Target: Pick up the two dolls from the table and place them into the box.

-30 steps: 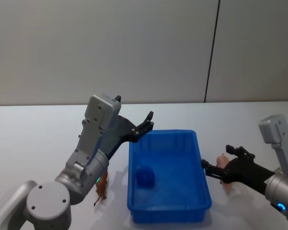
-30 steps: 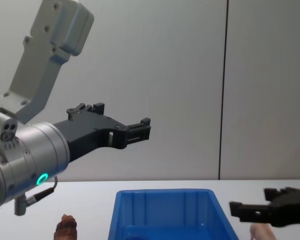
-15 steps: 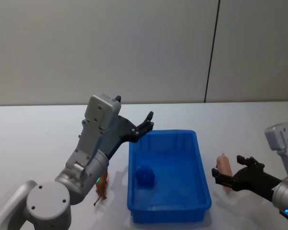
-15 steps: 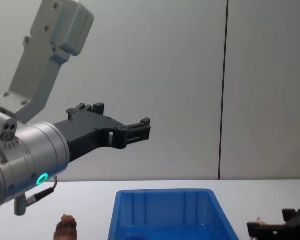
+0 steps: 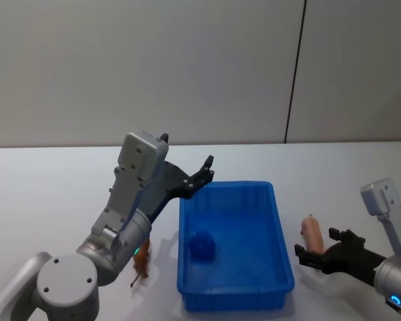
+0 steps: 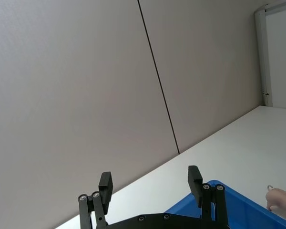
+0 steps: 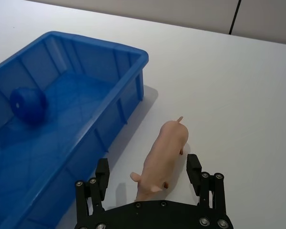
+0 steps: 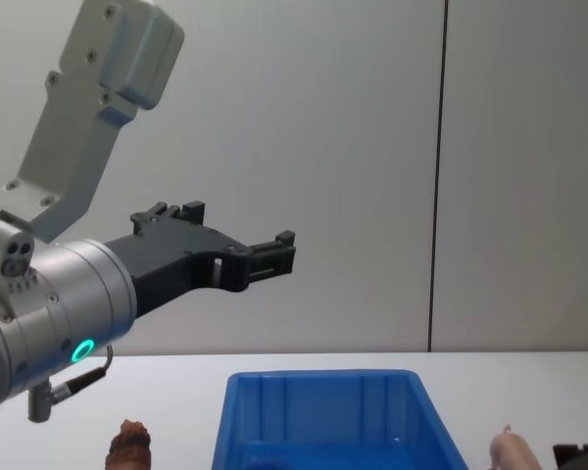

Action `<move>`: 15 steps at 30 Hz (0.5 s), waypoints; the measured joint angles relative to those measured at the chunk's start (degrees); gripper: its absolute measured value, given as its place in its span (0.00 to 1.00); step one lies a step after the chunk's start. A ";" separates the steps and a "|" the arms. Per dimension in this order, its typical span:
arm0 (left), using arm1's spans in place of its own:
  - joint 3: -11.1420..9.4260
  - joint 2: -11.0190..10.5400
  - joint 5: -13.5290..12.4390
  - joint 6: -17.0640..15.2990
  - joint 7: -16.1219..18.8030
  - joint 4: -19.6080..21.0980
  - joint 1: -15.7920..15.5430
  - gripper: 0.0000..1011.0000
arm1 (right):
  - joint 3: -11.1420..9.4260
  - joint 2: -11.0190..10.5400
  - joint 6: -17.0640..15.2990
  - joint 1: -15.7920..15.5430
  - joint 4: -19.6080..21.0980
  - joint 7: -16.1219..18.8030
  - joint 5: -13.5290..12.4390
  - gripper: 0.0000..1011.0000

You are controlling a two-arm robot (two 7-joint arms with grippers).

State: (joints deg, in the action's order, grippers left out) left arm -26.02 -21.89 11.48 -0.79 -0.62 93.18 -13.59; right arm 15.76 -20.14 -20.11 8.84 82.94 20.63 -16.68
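The pale pink doll lies on the white table, just right of the blue box. My right gripper is open and low at the doll's near end. In the right wrist view the pink doll reaches in between the spread fingers of the right gripper, which do not touch it. The reddish-brown doll stands left of the box, partly hidden by my left arm. The chest view shows the brown doll too. My left gripper hangs open, high over the box's far left corner.
A dark blue round object sits inside the box, also seen as the blue object in the right wrist view. A grey wall with a dark vertical seam rises behind the table. Bare tabletop spreads to the far left and far right.
My right gripper has dropped lower and drawn back toward me, from over the pink doll to its near end. The doll stays on the table. The left arm has not moved.
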 joint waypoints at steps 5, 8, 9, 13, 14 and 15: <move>0.00 0.00 0.00 0.00 0.00 0.00 0.00 0.99 | 0.26 0.54 -0.35 0.80 -1.74 0.01 0.30 0.92; 0.00 0.00 0.00 0.00 0.00 0.00 0.00 0.99 | 0.40 0.85 -0.54 1.26 -2.69 -0.02 0.41 0.85; 0.00 0.00 0.00 0.00 0.00 0.00 0.00 0.99 | 0.43 0.92 -0.58 1.37 -2.90 -0.04 0.44 0.83; 0.00 0.00 0.00 0.00 0.00 0.00 0.00 0.99 | 0.55 1.26 -0.77 1.87 -3.91 -0.21 0.52 0.72; 0.00 0.00 0.00 0.00 0.00 0.00 0.00 0.99 | 0.58 1.37 -0.81 2.02 -4.18 -0.29 0.53 0.68; 0.00 0.00 0.00 0.00 0.00 0.00 0.00 0.99 | 0.60 1.46 -0.83 2.19 -4.49 -0.38 0.54 0.62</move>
State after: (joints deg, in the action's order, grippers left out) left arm -26.02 -21.89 11.48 -0.79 -0.63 93.18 -13.59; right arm 16.35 -18.68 -20.95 11.04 78.46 20.26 -16.14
